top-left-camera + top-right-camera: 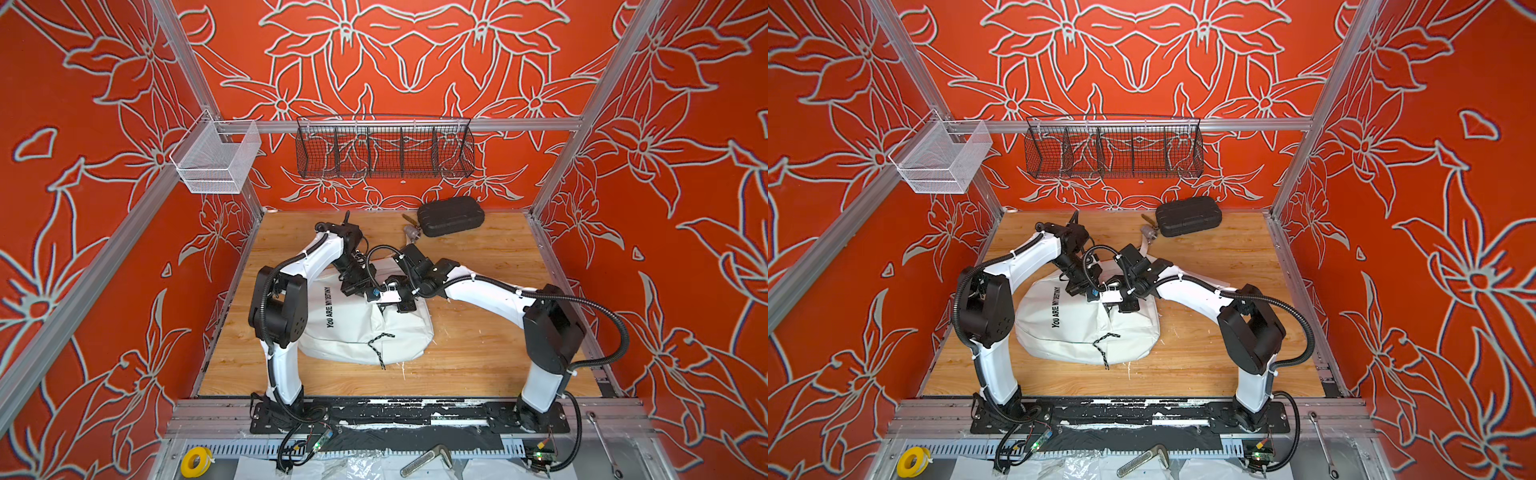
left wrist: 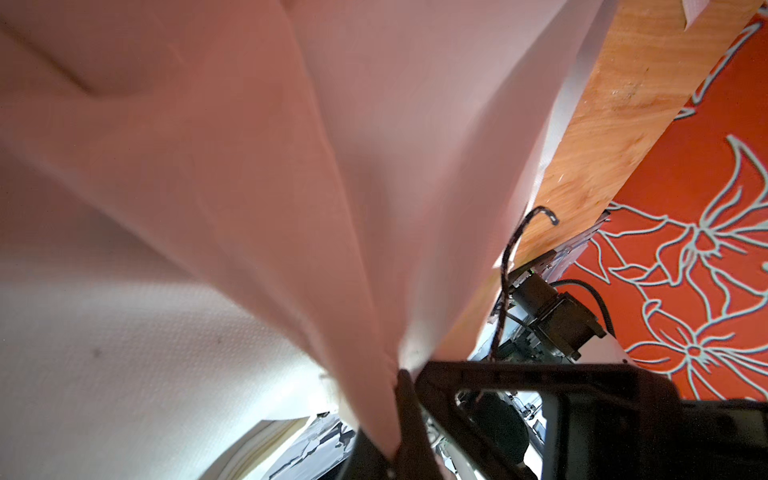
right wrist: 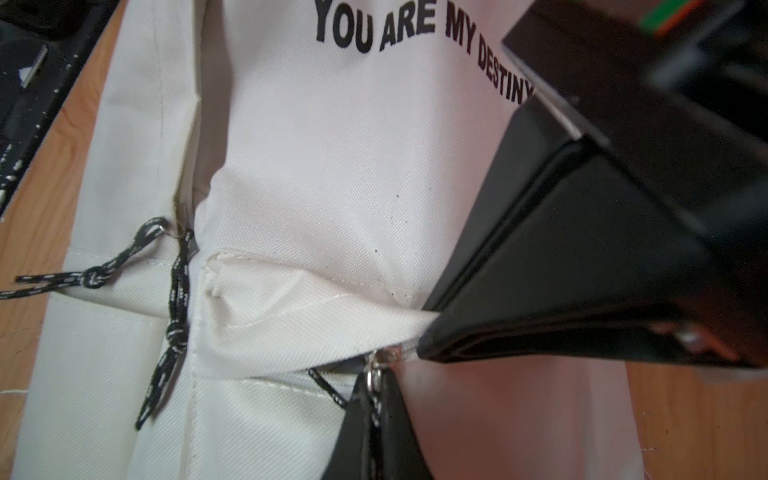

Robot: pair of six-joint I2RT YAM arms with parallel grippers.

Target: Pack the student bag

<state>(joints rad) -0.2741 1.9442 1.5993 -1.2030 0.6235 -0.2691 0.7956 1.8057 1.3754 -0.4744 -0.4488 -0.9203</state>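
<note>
Left fingers [image 2: 406, 388] pinched shut on student bag [image 1: 357, 328] fabric; right fingers [image 3: 358, 419] clamped on the zipper cord [image 3: 328, 388]. Bag lies on table [image 1: 478, 345] directly beneath both. Risk: if I pull askew, cord slips or fabric jams slider.

Student bag [image 1: 1075, 332] on wooden table [image 1: 1204, 345], left tool [image 1: 1080, 289] and right tool [image 1: 1126, 306] meeting on it

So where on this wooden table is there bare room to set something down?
Bare wood: the front strip between the student bag and the front rail; the right side between the black case and the right arm. Crowded: the middle, where the left arm also hangs over the bag.
</note>
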